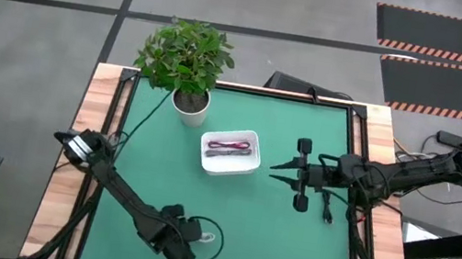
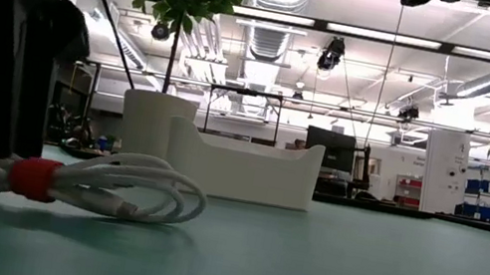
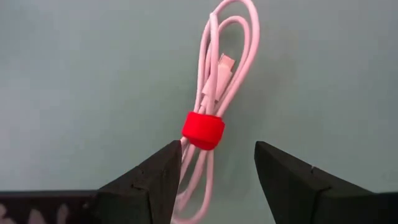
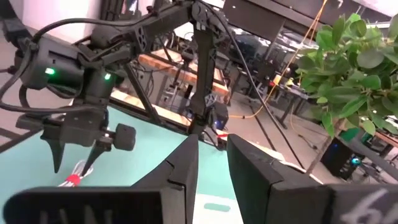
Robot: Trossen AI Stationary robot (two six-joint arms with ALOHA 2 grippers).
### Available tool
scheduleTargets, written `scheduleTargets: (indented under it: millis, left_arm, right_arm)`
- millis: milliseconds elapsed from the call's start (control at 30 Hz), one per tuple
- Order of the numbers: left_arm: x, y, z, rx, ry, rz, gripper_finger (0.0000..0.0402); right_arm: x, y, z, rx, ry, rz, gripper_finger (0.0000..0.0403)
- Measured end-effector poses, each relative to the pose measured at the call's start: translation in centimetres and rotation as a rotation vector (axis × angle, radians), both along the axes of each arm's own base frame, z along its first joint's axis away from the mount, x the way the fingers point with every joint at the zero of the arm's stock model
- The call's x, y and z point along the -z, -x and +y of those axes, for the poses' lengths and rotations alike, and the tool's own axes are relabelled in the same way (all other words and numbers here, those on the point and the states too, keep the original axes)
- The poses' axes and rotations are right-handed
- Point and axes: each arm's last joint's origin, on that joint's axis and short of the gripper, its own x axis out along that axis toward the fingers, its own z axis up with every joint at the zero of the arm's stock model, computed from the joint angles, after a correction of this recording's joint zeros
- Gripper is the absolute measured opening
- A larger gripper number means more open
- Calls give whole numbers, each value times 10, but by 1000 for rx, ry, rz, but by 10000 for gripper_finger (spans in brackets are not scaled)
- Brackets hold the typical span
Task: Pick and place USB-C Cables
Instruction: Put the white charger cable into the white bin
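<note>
A white USB-C cable (image 3: 214,81) bundled with a red tie (image 3: 203,130) lies flat on the green mat near the table's near edge (image 1: 210,236), also in the low view (image 2: 115,186). My left gripper (image 3: 217,149) is open and low over it (image 1: 183,241), one finger on either side of the bundle's end below the tie. A dark red cable (image 1: 228,145) and a silver-grey one (image 1: 230,155) lie in the white tray (image 1: 249,165). My right gripper (image 1: 273,171) hovers right of the tray, open by a narrow gap (image 4: 212,146), touching nothing. My left gripper comes at the white cable from above, pointing down, its fingers across the bundle just below the red tie. One finger (image 3: 168,165) stands right beside the strands (image 3: 189,168); I cannot tell whether it touches them. The cable lies flat on the mat.
A potted plant (image 1: 189,56) in a white pot (image 1: 190,104) stands at the far left of the mat, just behind the tray. The mat's raised dark frame (image 1: 358,122) borders it. Open mat lies between the tray and the white cable.
</note>
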Motion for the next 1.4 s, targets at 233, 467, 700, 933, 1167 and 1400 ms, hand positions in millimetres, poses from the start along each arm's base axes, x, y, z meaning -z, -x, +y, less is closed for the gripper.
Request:
scheduleTargets:
  millis: [233,467,700,933,1167,1400]
  left_arm:
    - [4,-1,1,11,-38,-9,189]
    - [12,3,5,17,-96,-8,189]
    - [21,7,9,-3,-103,7,175]
    - [21,8,9,-4,-103,10,104]
    - [22,8,9,-3,-104,15,23]
    - [16,9,7,-5,-96,-10,11]
  right_arm:
    - [2,-1,0,0,7,8,70]
    - [2,-2,0,0,8,13,72]
    - [3,-2,0,0,9,17,73]
    - [4,-3,0,8,10,22,71]
    - [4,-3,0,8,10,24,68]
    - [4,-3,0,8,11,25,68]
